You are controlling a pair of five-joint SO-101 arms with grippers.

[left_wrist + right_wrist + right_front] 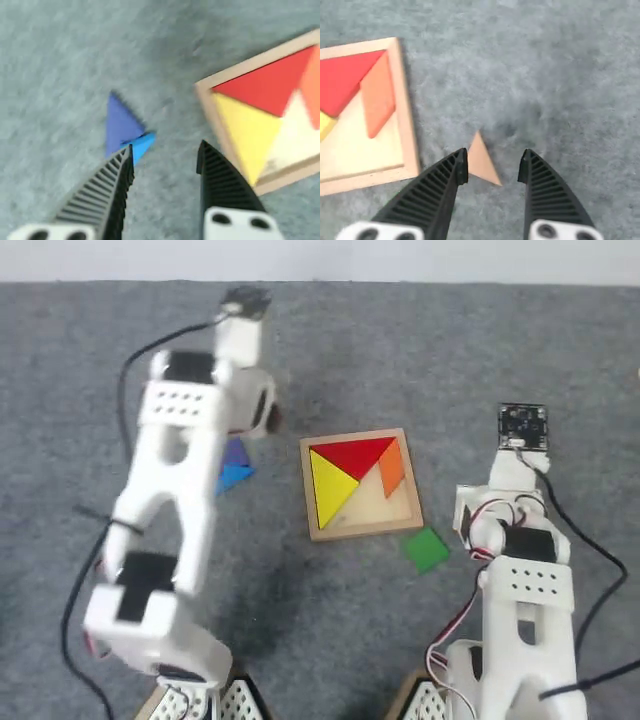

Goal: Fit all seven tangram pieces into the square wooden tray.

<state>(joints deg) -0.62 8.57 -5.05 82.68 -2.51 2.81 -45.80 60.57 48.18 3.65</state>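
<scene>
The square wooden tray [312, 502] lies mid-table and holds a red triangle [355, 453], a yellow triangle [330, 485] and an orange piece [392, 465]. A green square [427, 549] lies just off its near right corner. In the left wrist view, my left gripper [166, 150] is open above the carpet. A dark blue triangle [120, 125] and a light blue piece [141, 145] lie touching each other beside one fingertip, with the tray [205, 92] on the other side. My right gripper [495, 160] is open over a small tan triangle [481, 160], close to the tray's rim [407, 130].
Grey carpet covers the table. The left arm [180, 470] stretches over the area left of the tray, above the blue pieces [235, 468]. The right arm [520, 570] stands right of the tray. Cables trail beside both arms.
</scene>
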